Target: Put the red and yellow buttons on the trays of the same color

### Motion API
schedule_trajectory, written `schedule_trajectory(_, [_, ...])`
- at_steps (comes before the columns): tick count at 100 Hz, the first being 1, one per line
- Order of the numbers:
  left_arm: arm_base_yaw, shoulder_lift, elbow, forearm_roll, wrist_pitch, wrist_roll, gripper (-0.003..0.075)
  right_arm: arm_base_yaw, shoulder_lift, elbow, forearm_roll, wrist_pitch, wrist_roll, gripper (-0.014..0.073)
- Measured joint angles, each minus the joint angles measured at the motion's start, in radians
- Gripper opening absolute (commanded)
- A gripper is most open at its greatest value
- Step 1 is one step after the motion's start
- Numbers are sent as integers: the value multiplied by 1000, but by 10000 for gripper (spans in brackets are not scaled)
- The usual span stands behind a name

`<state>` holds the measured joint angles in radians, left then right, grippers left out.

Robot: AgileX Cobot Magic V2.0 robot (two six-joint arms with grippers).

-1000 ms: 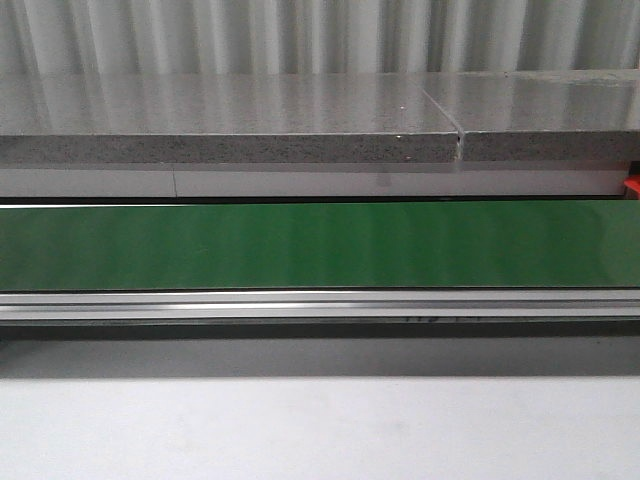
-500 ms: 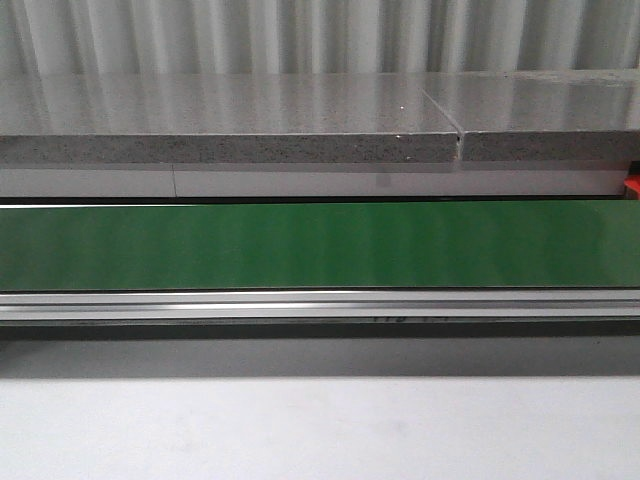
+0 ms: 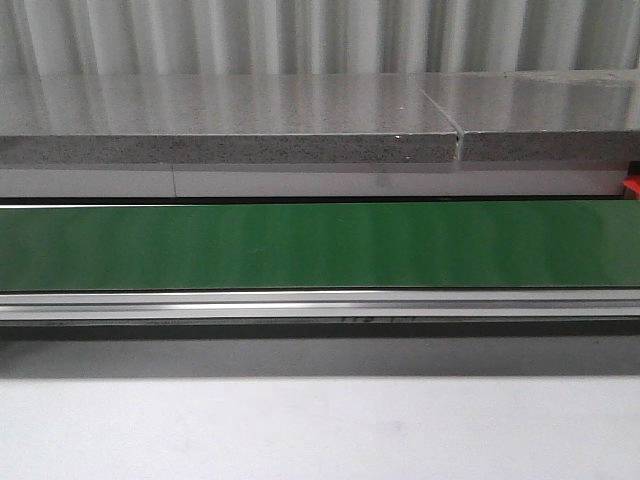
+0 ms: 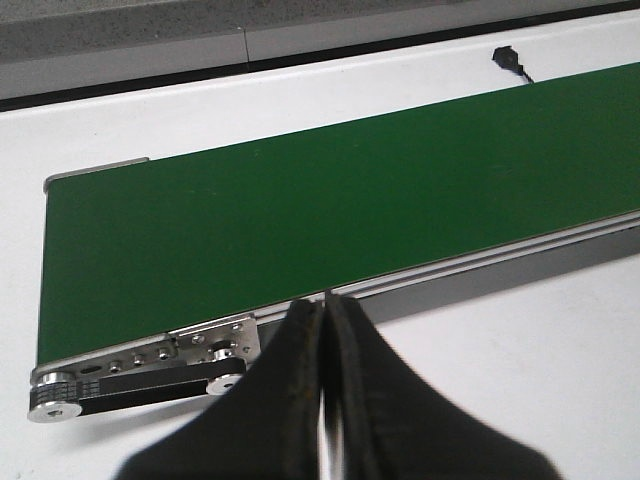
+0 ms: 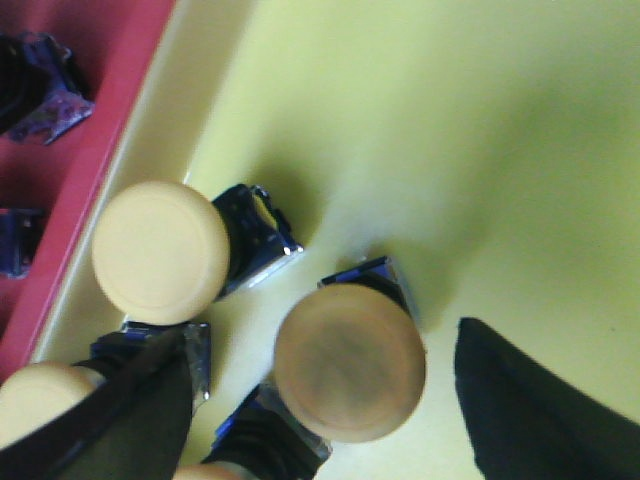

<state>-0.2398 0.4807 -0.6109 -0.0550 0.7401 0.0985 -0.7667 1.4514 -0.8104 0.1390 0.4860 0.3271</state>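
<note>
Left gripper (image 4: 322,330): two matte black fingers (image 4: 290,380), tapering toward tips, smooth, unmarked. Right gripper (image 5: 330,400): black fingers (image 5: 520,410), broad, tips blurred, no visible markings.

Plain green flat conveyor belt (image 3: 320,245); speckled grey stone ledge (image 3: 230,130); white tabletop (image 3: 320,430); pale yellow round-capped buttons (image 5: 350,362) on yellow tray (image 5: 480,150); red tray (image 5: 100,90).

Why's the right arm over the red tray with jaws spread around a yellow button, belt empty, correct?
Not quite. The right wrist view shows the right gripper over the yellow tray; the red tray lies beside it. Jaws are spread around a yellow button. The green belt is empty.
</note>
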Motion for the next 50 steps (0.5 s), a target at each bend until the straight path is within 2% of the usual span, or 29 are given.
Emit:
schedule_trajectory(8, [0, 0, 0, 0, -2, 0, -21, 0, -39, 0, 1, -8, 0, 543])
schedule_trajectory(17, [0, 0, 0, 0, -2, 0, -21, 23, -94, 0, 1, -31, -3, 472])
schedule_trajectory(23, [0, 0, 2, 0, -2, 0, -21, 53, -130, 0, 1, -45, -17, 374])
schedule_trajectory(42, [0, 0, 2, 0, -2, 0, -21, 190, -228, 0, -1, -47, -89, -43])
schedule_trajectory(45, [0, 0, 2, 0, -2, 0, -21, 220, -242, 0, -1, -47, -102, -74])
schedule_trajectory(50, [0, 0, 2, 0, -2, 0, -21, 265, -271, 0, -1, -47, -115, -64])
